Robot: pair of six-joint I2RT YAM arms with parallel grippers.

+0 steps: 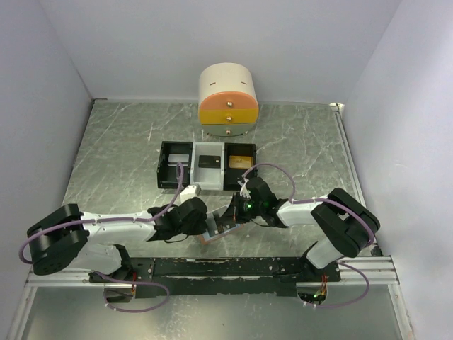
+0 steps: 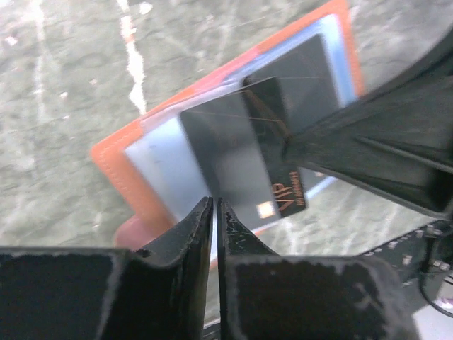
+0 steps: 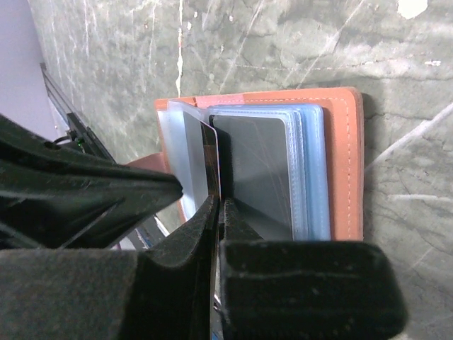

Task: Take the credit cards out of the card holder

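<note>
Closest to the right wrist camera, the right gripper (image 3: 216,204) is clenched on the near edge of a black card (image 3: 211,159), which stands on its edge and is partly out of the card holder (image 3: 345,163). From the left wrist view this card shows a small chip and "VIP" lettering at its free corner. The holder lies open and flat on the surface (image 1: 120,142), with its tan leather rim showing around pale blue clear sleeves. A grey card (image 3: 258,177) sits fully inside one sleeve, with its edges square to the holder. The left gripper (image 2: 214,204) has its jaws pressed almost together at the holder's near edge and seems to nip a clear sleeve, but I cannot tell this for sure. The two grippers are just beside each other over the holder, so little room is between them. Beyond them the compartment trays (image 1: 205,166) stand apart from the holder, and a cream-and-orange drawer box (image 1: 228,103) is at the far wall. Bare surface lies open to both sides.
</note>
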